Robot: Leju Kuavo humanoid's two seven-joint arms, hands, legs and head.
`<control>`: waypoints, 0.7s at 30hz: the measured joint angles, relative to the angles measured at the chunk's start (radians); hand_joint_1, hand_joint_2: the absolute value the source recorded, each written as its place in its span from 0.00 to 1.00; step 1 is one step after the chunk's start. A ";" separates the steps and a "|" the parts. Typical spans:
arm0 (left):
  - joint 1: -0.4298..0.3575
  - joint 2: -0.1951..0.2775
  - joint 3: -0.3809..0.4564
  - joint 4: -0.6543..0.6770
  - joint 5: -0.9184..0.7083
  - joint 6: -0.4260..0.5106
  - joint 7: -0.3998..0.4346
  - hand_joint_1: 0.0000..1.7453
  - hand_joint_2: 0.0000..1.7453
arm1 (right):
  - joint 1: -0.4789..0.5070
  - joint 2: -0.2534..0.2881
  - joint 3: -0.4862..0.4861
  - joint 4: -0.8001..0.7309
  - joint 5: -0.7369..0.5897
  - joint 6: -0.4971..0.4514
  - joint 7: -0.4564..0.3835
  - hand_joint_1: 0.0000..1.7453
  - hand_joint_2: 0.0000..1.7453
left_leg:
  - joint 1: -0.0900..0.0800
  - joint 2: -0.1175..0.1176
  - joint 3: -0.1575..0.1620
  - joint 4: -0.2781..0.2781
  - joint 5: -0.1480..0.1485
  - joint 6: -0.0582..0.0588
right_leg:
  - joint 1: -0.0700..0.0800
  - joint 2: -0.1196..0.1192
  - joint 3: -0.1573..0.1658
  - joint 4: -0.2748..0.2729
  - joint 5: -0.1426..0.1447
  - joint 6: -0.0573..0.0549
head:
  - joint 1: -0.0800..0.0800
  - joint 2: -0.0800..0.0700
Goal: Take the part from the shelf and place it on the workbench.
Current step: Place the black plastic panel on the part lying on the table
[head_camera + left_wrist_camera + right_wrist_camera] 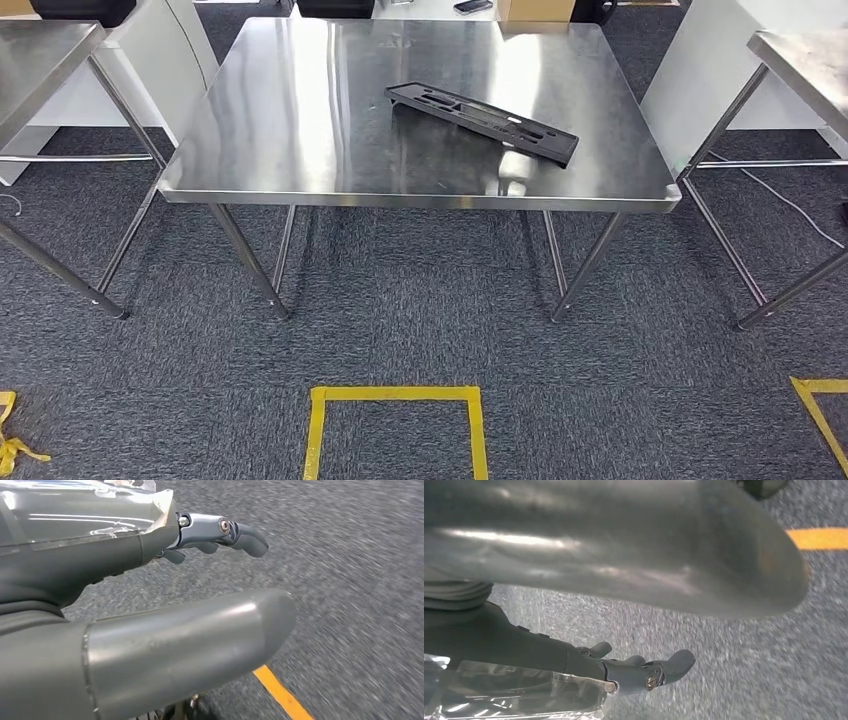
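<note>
- The workbench (300,120), a steel table with a bright, reflecting top, is standing square in front of the robot on grey carpet (420,300); its far edge is showing near the top of the head view, so the things beyond it are cut off.
- The part (483,122), a long flat black piece with slots along it, is lying on the workbench, right of the middle and slanting toward the near right corner, with bare steel all round it.
- Two more steel tables are showing at the sides, a left table (40,60) and a right table (805,60), both cropped by the frame.
- The left hand (150,630) is hanging over the carpet, holding nothing; its thick thumb is jutting forward and the darker fingers (247,539) are lying straight, a little bent at the tips and well apart from the thumb.
- The right hand (634,565) is posed much the same over the carpet, released and empty, with its fingers (676,662) stretched out and spread away from the thumb.
- Yellow tape (395,395) is marking a square on the floor just before the workbench; its near side is cut off by the bottom of the head view.
- A white cable (780,200) is trailing on the carpet beneath the right table.
- A small dark flat object (472,6) is sitting past the far edge, too cropped to make out.
- I am finding no readable writing or label anywhere; both wrist views are blurred.
</note>
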 joint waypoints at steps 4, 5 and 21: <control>-0.004 0.012 0.000 0.037 -0.001 -0.002 -0.006 0.00 0.00 | -0.010 -0.002 0.002 0.010 -0.001 -0.001 -0.001 0.00 0.00 | 0.007 -0.010 0.124 -0.190 -0.003 -0.023 | -0.006 0.000 -0.057 0.049 0.014 0.027 | -0.006 0.000; -0.006 0.016 0.000 0.046 -0.002 -0.003 -0.013 0.00 0.00 | -0.013 -0.002 0.003 0.012 -0.002 -0.001 -0.003 0.00 0.00 | 0.001 -0.013 0.125 -0.201 -0.013 -0.017 | -0.003 0.001 -0.067 0.053 0.021 0.039 | -0.008 0.000; -0.014 0.075 0.000 0.187 -0.009 0.040 -0.107 0.00 0.00 | -0.014 -0.010 0.014 0.035 -0.016 -0.009 0.007 0.00 0.00 | -0.028 0.010 -0.044 -0.209 0.149 0.054 | 0.029 0.014 0.116 0.010 -0.124 0.026 | 0.009 0.000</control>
